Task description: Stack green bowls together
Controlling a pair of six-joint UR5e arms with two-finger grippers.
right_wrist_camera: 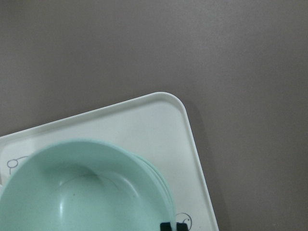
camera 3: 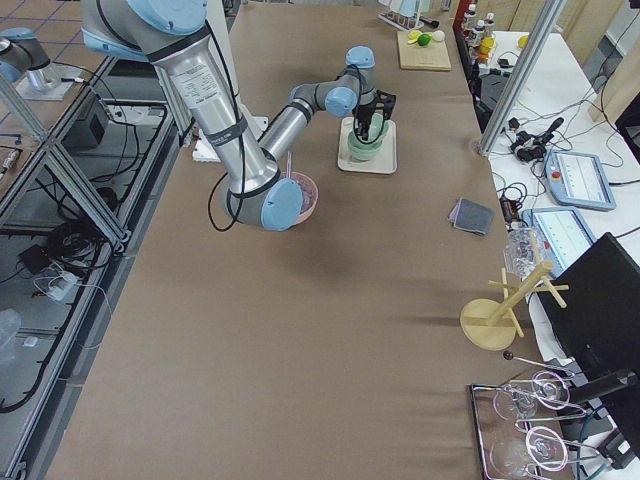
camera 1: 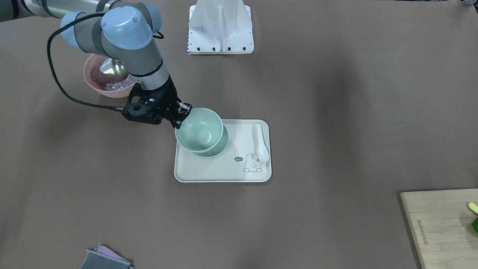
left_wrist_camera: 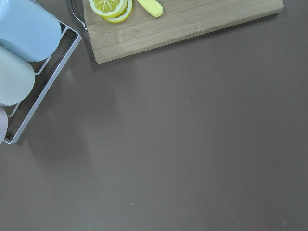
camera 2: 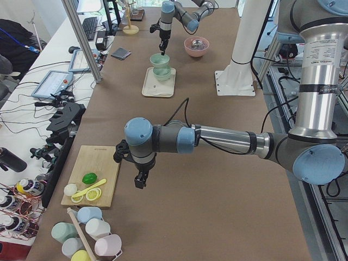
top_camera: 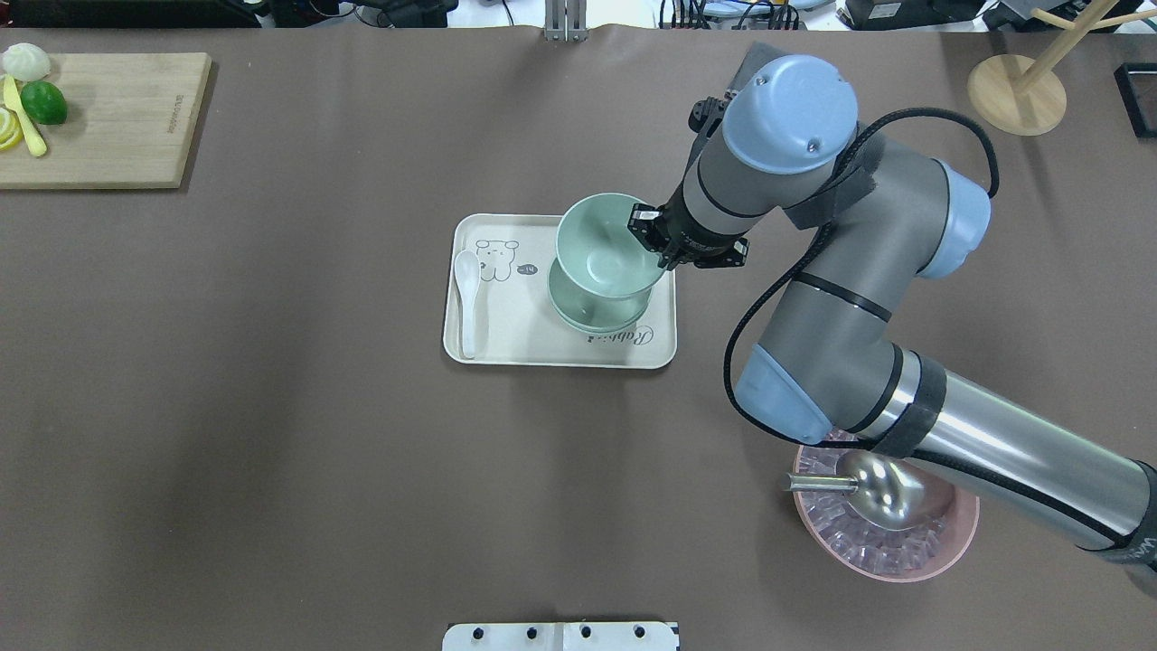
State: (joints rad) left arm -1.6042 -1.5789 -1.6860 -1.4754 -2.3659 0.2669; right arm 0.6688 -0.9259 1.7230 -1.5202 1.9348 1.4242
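The right gripper (camera 1: 182, 114) was closed to a narrow pinch on the rim of a small, round, pale mint-green matte bowl, the held bowl (camera 1: 199, 129). One finger seemed to be inside the wall and one outside. Gripping at the rim left the underside free, which suits dropping it into another bowl.

The held bowl hung mouth-up over the lower green bowls (camera 1: 221, 149), which looked like two matching bowls already nested. They stood on the rectangular cream plastic tray (camera 1: 224, 173), in the half toward the robot's right. From the side view the held bowl looked raised rather than fully seated, but I could not tell how much gap remained. It also sat a little off-centre toward the gripper, so it probably needed a small correction before release, or it might settle crooked. A white spoon (camera 1: 262, 144) lay along the tray's other side, well apart from the stack.

The right arm reached in from the robot's right, its forearm passing above the large pink bowl (camera 1: 95, 80) with the metal scoop (top_camera: 872, 488). Its wrist pointed steeply down at the rim.

The left arm stretched low toward the far end of the brown worktop (camera 1: 336, 130). The left gripper (camera 2: 140, 182) hung beside the pale wooden cutting board (camera 2: 98, 160), and I could not tell how far open it was.
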